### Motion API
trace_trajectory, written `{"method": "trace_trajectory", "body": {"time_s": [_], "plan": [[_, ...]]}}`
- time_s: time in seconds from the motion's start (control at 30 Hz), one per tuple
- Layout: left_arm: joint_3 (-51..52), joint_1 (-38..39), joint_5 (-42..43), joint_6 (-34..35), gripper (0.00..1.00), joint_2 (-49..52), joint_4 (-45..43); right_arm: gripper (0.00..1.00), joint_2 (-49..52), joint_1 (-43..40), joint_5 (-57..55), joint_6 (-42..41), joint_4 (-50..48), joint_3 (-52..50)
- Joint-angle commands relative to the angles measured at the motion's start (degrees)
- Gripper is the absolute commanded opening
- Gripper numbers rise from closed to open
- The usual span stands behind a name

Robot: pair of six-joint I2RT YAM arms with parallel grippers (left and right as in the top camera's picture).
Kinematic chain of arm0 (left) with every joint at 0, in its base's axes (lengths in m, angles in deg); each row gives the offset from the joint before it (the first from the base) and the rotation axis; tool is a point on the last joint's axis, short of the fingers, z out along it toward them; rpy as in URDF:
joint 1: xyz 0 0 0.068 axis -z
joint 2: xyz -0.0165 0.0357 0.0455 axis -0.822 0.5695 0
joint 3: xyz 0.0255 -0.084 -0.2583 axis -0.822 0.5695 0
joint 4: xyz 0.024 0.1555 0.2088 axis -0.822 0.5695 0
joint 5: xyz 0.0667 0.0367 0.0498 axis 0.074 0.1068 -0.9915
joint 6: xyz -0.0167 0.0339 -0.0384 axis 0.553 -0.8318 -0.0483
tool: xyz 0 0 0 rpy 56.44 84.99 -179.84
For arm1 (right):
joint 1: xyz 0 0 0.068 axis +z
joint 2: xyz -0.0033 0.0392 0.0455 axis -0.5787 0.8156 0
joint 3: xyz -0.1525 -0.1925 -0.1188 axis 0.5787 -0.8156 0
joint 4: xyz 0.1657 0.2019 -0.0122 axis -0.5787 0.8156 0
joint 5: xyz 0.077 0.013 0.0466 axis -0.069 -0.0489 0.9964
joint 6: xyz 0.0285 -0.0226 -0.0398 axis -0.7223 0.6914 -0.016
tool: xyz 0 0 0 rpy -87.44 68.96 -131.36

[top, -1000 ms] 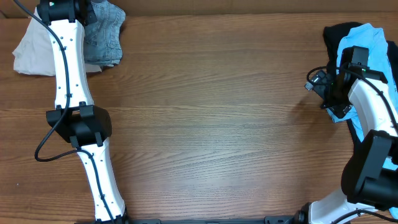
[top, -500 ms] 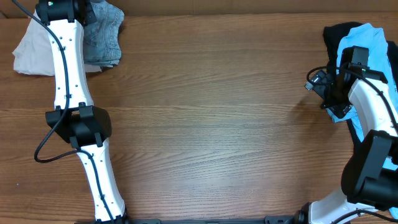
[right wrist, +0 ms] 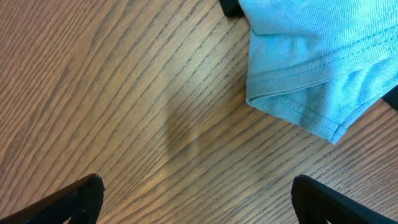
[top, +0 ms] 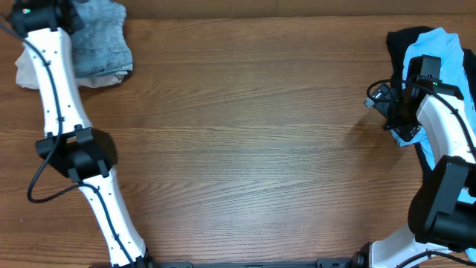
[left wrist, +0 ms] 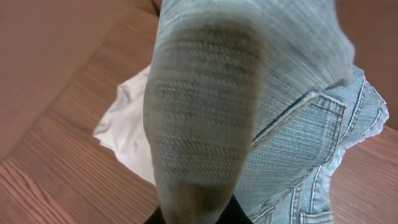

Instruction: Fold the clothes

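At the far left corner your left arm [top: 56,82] is stretched almost straight from its near base, elbow low, wrist out at the table's [top: 245,134] far edge. The shorts [top: 100,45] lie bunched just right of that wrist, partly over a pale garment [top: 26,67] spread to the left of the arm. From the left wrist camera a fold of shorts [left wrist: 205,112] hangs up off the wood right against the lens, patch pocket showing on the right. Your left gripper [left wrist: 193,216] is only a dark patch under that fold, and its jaws look pressed together on the denim. The pale garment [left wrist: 127,134] sits on the table below. On the right, your right arm [top: 442,126] is bent back on itself, forearm running far and the wrist tipped down toward the table. Your right gripper [right wrist: 199,202] hovers over bare wood with its jaws spread wide and nothing between them. The shirt [right wrist: 311,62] hem lies just beyond, not touching the fingertips. From overhead the shirt [top: 435,41] rests on a black garment [top: 398,41] at the far right edge.
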State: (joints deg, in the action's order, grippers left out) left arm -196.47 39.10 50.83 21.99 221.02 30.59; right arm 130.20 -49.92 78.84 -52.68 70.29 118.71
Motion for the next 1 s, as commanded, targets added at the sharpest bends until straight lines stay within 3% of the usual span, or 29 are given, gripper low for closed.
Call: {"method": "trace_trajectory", "body": {"time_s": [0.0, 0.33, 0.63, 0.97], "plan": [[-1.2, -1.6, 1.3, 1.5, 0.04, -4.5, -2.7, 1.0, -0.4, 0.1, -0.1, 0.1, -0.3, 1.5], [11.4, -2.1, 2.4, -2.1, 0.05, -4.5, -16.3, 1.0, -0.4, 0.1, -0.1, 0.1, -0.3, 1.5], [22.8, -2.1, 2.4, -4.3, 0.15, -4.5, -32.3, 1.0, -0.4, 0.1, -0.1, 0.1, -0.3, 1.5], [29.3, -2.3, 2.3, -10.1, 0.22, -4.5, -43.1, 1.0, -0.4, 0.1, -0.1, 0.1, -0.3, 1.5]]}}
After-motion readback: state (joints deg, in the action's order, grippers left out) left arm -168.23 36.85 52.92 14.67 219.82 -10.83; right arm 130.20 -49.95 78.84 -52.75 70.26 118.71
